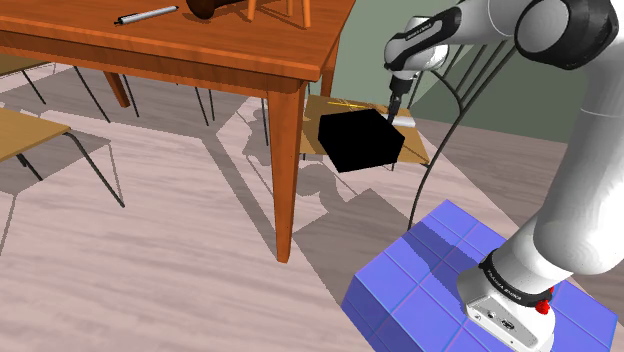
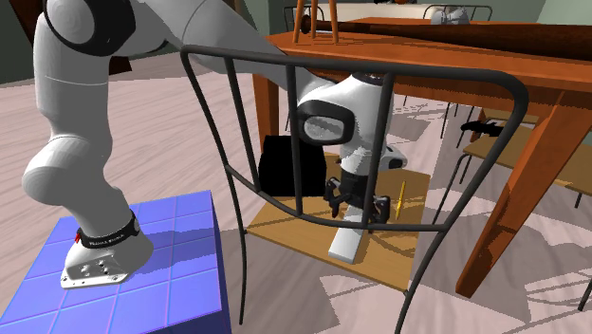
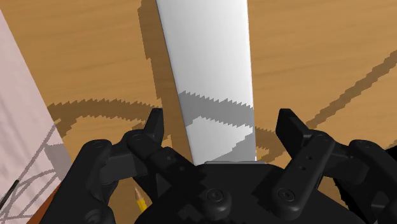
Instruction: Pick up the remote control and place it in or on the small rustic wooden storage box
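Remote control (image 3: 207, 70) lies under the gripper (image 3: 222, 124), centred in the gap between its fingers, not clasped.
White slab on the wooden chair seat (image 3: 83, 57), lower centre of the second exterior view. Long axis runs crosswise to the closing line; fingers (image 3: 154, 127) apart, clear of both edges. Black storage box (image 1: 360, 140) just left in the shoulder view.
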### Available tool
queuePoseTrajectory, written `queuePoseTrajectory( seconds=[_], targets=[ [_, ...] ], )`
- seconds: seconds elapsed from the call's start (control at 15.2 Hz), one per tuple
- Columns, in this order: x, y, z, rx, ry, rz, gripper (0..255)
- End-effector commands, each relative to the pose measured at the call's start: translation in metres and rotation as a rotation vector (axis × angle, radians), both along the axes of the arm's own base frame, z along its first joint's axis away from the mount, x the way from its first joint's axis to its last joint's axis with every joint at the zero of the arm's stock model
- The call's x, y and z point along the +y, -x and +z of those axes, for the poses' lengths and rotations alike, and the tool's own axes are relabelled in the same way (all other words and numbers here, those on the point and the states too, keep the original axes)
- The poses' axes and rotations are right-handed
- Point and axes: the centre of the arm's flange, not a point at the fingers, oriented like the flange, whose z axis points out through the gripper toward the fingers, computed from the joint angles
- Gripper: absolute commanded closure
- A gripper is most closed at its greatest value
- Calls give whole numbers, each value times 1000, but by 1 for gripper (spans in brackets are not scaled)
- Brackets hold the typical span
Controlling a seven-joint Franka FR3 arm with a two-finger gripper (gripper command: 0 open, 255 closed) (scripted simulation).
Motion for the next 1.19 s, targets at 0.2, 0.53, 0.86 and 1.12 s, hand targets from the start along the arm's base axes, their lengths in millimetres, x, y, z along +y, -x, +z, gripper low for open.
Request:
queuePoseTrajectory(
  seconds=[0.2,0.53,0.86,1.12],
  targets=[
    [-2,-1,-14,0,0,0,0],
    [-2,-1,-14,0,0,0,0],
    [-1,0,-14,0,0,0,255],
    [-1,0,-14,0,0,0,255]
  ],
)
